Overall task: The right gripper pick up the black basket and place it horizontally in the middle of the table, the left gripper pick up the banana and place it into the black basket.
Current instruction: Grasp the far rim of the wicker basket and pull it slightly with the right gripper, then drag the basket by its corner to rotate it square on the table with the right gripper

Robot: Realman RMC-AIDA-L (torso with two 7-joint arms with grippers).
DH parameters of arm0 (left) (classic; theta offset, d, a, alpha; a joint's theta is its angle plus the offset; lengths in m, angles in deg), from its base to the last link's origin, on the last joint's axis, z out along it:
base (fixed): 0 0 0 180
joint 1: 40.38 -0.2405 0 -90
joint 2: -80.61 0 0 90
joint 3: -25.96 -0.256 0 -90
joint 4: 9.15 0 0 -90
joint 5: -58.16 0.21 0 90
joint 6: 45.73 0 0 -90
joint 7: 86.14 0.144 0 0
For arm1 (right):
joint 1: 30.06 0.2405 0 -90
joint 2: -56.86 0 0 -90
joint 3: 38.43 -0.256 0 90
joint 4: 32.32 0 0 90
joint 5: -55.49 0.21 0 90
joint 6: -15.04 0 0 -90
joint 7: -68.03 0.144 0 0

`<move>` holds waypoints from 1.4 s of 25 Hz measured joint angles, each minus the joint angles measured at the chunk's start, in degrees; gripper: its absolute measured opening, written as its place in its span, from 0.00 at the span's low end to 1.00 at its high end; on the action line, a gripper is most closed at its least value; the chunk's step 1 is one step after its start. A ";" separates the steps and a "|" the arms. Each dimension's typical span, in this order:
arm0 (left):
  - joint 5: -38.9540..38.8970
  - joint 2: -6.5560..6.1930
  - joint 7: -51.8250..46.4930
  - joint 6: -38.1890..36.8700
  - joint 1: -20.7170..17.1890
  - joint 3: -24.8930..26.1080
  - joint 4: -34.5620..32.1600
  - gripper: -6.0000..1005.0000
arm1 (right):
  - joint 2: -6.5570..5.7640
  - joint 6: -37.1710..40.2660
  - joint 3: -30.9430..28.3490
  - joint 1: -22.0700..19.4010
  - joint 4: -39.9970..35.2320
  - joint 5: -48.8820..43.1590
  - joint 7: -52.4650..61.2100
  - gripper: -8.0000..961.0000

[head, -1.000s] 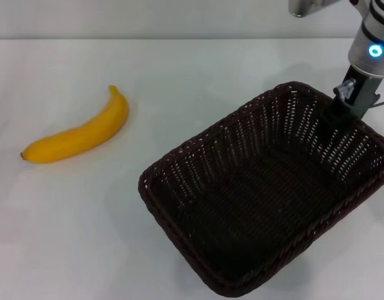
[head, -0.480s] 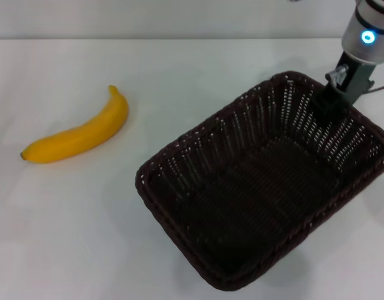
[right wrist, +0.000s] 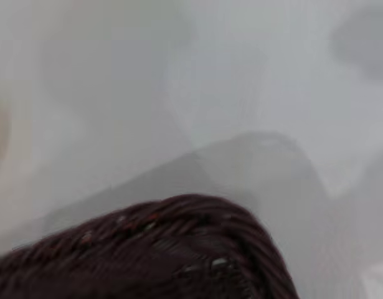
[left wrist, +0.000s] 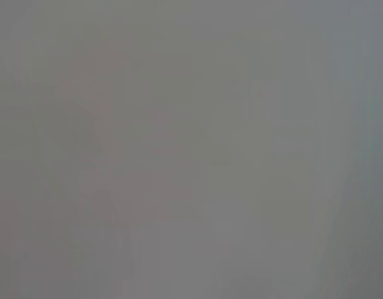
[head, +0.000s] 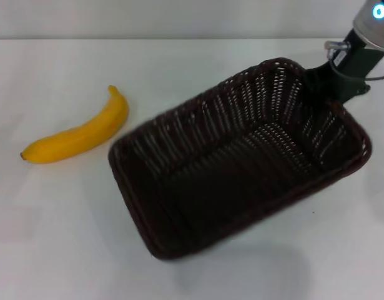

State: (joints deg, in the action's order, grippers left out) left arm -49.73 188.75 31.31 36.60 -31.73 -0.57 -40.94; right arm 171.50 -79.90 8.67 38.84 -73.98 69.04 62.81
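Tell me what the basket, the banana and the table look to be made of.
Black basket: woven wicker or rattan-like strands, very dark brown, with open-weave sides and a braided rim; natural or plastic cannot be told. Banana: smooth yellow-orange unpeeled skin with a dark tip; real or replica cannot be told. Table: plain white, smooth top, probably laminate.

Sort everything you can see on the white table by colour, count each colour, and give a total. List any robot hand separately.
Yellow: 1, the banana
Dark brown-black: 1, the black basket, held at its far rim corner
Total on the table: 2
Robot hands in view: 1, the right hand, gripping the basket's rim; the left hand is out of view.
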 joint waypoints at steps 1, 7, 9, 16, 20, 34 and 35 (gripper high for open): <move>-0.08 0.13 0.21 0.14 -0.09 0.19 -0.47 0.88 | 0.00 -0.70 -0.77 -0.53 -0.51 -0.01 1.20 0.18; -0.16 0.58 3.45 -0.32 0.49 2.00 -0.38 0.88 | 0.39 -5.08 -0.50 -2.92 -3.46 0.54 7.26 0.18; -0.20 0.83 4.38 -0.62 0.74 2.06 -0.15 0.88 | 0.68 -5.59 0.00 -3.40 -3.71 0.64 8.07 0.18; -0.21 1.02 4.72 -1.28 1.11 2.10 -0.42 0.88 | 1.22 -3.19 7.03 -6.25 -4.40 9.46 12.52 0.15; -0.24 1.02 4.95 -1.64 1.06 2.09 -0.42 0.88 | 0.91 -2.31 11.90 -7.82 -6.42 13.26 12.83 0.14; -0.33 1.83 6.20 -2.00 0.99 3.91 -0.39 0.88 | 1.09 -1.72 29.99 -14.13 -20.19 11.05 17.28 0.13; -0.33 1.86 6.18 -2.00 0.97 4.22 -0.40 0.87 | 1.09 -1.77 31.49 -14.37 -21.45 10.28 18.12 0.13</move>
State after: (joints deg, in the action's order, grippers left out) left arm -50.06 190.61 37.49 34.59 -30.75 3.65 -41.33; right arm 172.59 -81.68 40.16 24.46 -95.43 79.31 80.93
